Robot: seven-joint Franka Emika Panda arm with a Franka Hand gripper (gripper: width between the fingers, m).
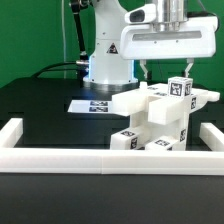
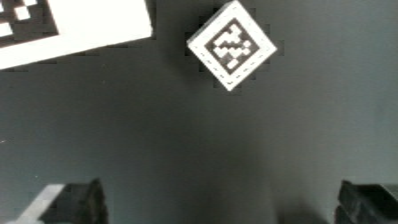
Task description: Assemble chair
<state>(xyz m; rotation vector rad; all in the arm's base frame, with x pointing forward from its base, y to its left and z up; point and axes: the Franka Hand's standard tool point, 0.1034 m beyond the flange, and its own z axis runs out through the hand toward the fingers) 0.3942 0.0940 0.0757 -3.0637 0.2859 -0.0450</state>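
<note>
Hand [image 1: 160,72] spread wide, holds nothing, hangs behind chair [image 1: 160,118]. Chair off ahead, not right under it; no straight drop yet.

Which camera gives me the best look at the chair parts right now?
The exterior view: the chair parts sit stacked inside the white border frame, in front of the open gripper. The wrist view shows only two tagged faces against the dark table.
</note>
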